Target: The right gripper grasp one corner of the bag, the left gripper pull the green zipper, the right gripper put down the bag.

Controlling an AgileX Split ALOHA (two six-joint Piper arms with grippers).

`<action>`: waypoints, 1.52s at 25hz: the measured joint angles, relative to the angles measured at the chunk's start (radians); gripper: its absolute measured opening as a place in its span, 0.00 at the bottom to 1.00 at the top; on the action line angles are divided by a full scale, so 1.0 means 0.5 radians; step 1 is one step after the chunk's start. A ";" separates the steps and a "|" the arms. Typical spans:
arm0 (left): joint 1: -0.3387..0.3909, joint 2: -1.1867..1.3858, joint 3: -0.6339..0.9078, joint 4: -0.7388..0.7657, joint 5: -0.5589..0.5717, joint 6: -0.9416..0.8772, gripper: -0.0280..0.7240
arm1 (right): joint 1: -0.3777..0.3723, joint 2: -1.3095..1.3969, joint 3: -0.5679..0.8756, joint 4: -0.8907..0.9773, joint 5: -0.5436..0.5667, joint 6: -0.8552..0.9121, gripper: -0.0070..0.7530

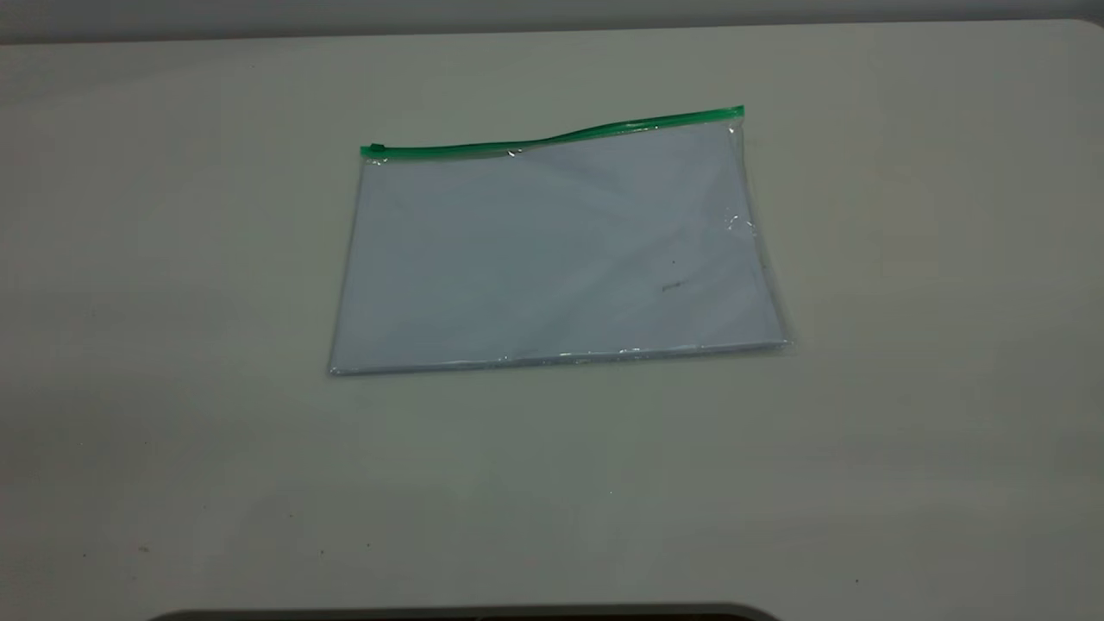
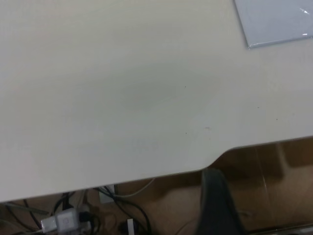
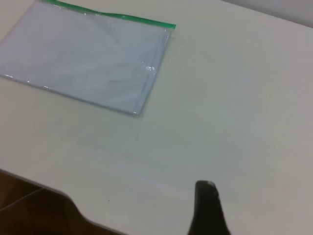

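The bag (image 1: 552, 250), a clear flat pouch with white paper inside, lies flat on the pale table (image 1: 172, 345). The green zipper (image 1: 552, 141) runs along its far long edge, and its slider tab (image 1: 376, 149) sits at the left end. Neither gripper shows in the exterior view. In the left wrist view the left gripper (image 2: 211, 174) is a single dark tapered shape over the table's near edge, far from the bag's corner (image 2: 274, 19). In the right wrist view the right gripper (image 3: 205, 185) is one dark tapered tip above bare table, well away from the bag (image 3: 83, 58) and zipper (image 3: 112, 16).
The table's near edge has a dark cut-out (image 1: 466, 614), also seen in the left wrist view (image 2: 230, 152). Cables and a plug (image 2: 63, 221) lie below that edge on the floor. The far table edge (image 1: 552, 30) meets a grey wall.
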 joint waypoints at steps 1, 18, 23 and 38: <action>0.000 0.000 0.000 0.000 0.000 0.000 0.77 | 0.000 0.000 0.000 0.000 0.000 0.005 0.75; 0.175 -0.367 0.000 0.003 0.002 0.000 0.77 | 0.000 0.000 0.000 0.002 -0.004 0.006 0.75; 0.176 -0.382 0.000 0.001 0.003 0.000 0.77 | 0.000 0.000 0.000 0.002 -0.004 0.006 0.75; 0.176 -0.382 0.000 -0.001 0.003 0.000 0.77 | 0.000 0.000 0.000 0.002 -0.004 0.008 0.75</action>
